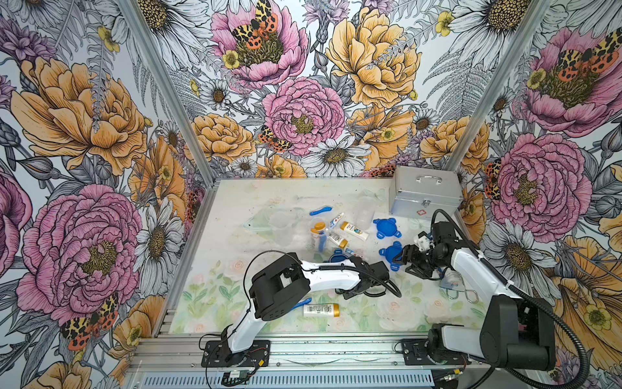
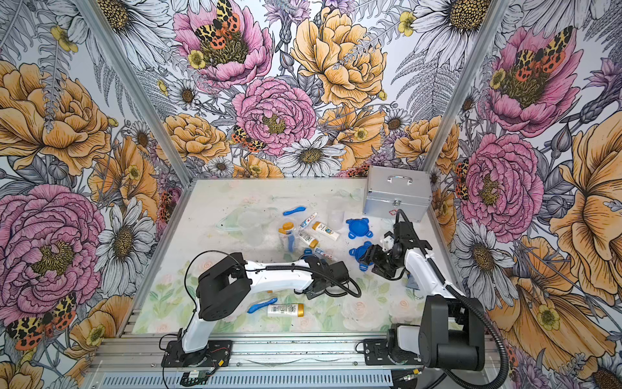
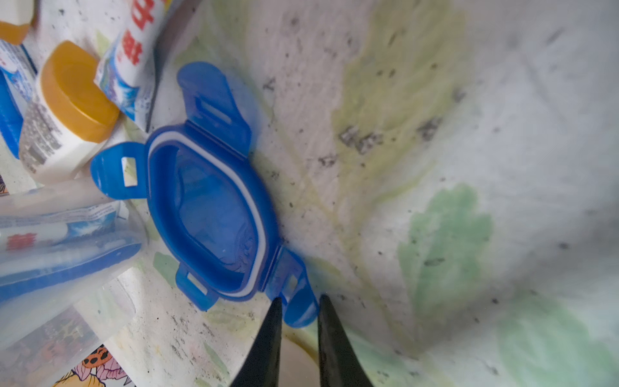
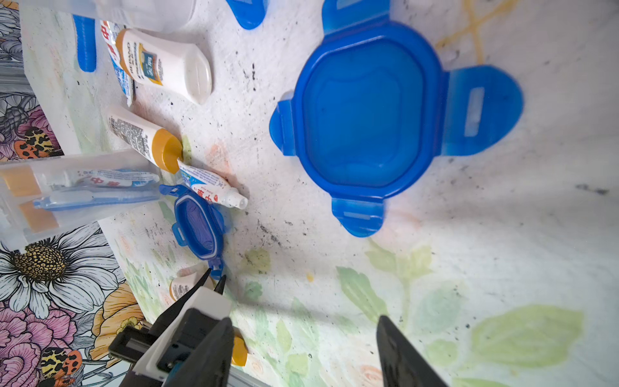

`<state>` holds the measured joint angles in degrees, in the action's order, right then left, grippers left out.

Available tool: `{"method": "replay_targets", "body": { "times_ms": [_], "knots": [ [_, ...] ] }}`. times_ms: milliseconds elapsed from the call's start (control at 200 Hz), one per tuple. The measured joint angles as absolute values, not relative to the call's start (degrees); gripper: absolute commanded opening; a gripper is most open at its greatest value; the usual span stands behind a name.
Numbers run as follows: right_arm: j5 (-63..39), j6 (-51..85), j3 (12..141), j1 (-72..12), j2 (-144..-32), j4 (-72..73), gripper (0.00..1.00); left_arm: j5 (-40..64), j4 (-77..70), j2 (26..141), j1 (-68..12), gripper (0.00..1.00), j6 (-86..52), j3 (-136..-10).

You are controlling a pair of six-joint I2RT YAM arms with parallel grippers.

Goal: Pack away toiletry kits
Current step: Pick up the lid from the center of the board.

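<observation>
An upturned blue four-tabbed lid (image 3: 207,207) lies on the floral mat beside a clear cup (image 3: 67,241) holding a toothbrush and toothpaste. My left gripper (image 3: 298,300) is closing on that lid's near tab, which sits between the two black fingertips. In both top views the lid (image 1: 337,258) (image 2: 307,252) peeks out from under the left wrist. My right gripper (image 4: 304,335) stands open with nothing in it, above bare mat, just short of a second blue lid (image 4: 365,114) (image 1: 391,254). Gold-capped bottles (image 1: 353,230) and a toothpaste tube (image 1: 336,220) lie in the middle.
A third blue lid (image 1: 387,228) lies further back. Two empty clear cups (image 1: 281,224) (image 1: 365,210) and a blue toothbrush (image 1: 320,210) are behind the cluster. The silver case (image 1: 425,193) stands shut at the back right. A bottle (image 1: 321,310) and toothbrush (image 1: 302,303) lie near the front.
</observation>
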<state>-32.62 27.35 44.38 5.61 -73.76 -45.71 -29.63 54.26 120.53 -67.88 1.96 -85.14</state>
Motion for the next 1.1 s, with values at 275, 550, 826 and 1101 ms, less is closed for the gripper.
{"method": "replay_targets", "body": {
  "times_ms": [275,550,826,1101],
  "knots": [
    [-32.8,26.9,44.4,6.5,-73.8,-45.7,0.67,-32.6,54.2,120.4,-68.1,0.0,1.9,-85.2],
    [-32.8,26.9,44.4,7.0,-73.8,-45.7,0.67,-32.4,54.6,119.0,-67.9,0.0,1.7,-85.2],
    [-32.8,26.5,44.9,7.1,-73.8,-45.7,0.67,-19.8,57.4,108.8,-64.7,0.0,-1.9,-86.2],
    [-32.3,25.7,48.5,3.2,-75.0,-45.8,0.67,-4.7,58.4,97.5,-51.6,0.0,-7.7,-91.3]
  ]
}}
